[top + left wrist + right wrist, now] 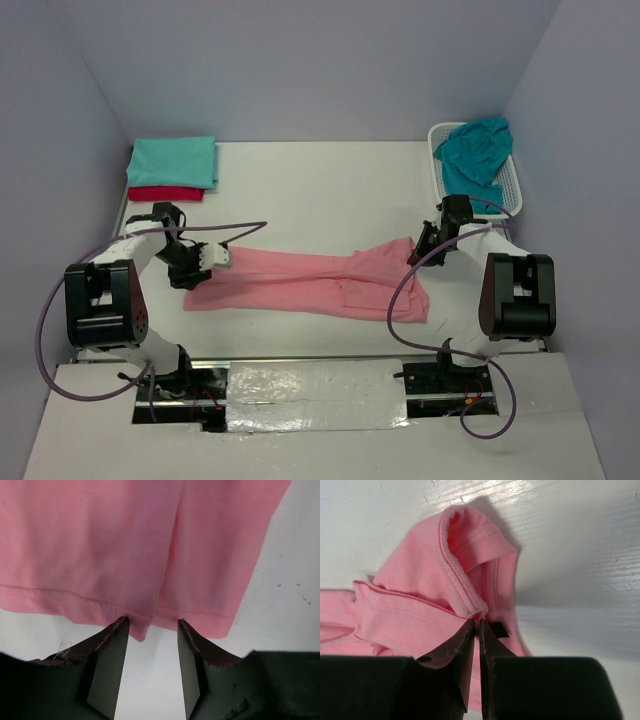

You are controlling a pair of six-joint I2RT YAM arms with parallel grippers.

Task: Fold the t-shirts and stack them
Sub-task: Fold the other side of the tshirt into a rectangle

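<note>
A salmon pink t-shirt (310, 280) lies stretched out across the middle of the table. My right gripper (477, 625) is shut on its collar fold, at the shirt's right end (415, 252). My left gripper (152, 625) stands open at the shirt's left end (222, 256). The stitched hem (100, 602) lies just ahead of its fingertips, and nothing is gripped. A folded mint-teal t-shirt (172, 160) rests on a folded red t-shirt (165, 194) at the back left. A darker teal-blue t-shirt (475, 150) lies crumpled in the basket.
The white lattice basket (512, 190) stands at the back right, close to the right wall. Purple cables loop from both arms over the table's near part. Grey walls enclose the table on three sides.
</note>
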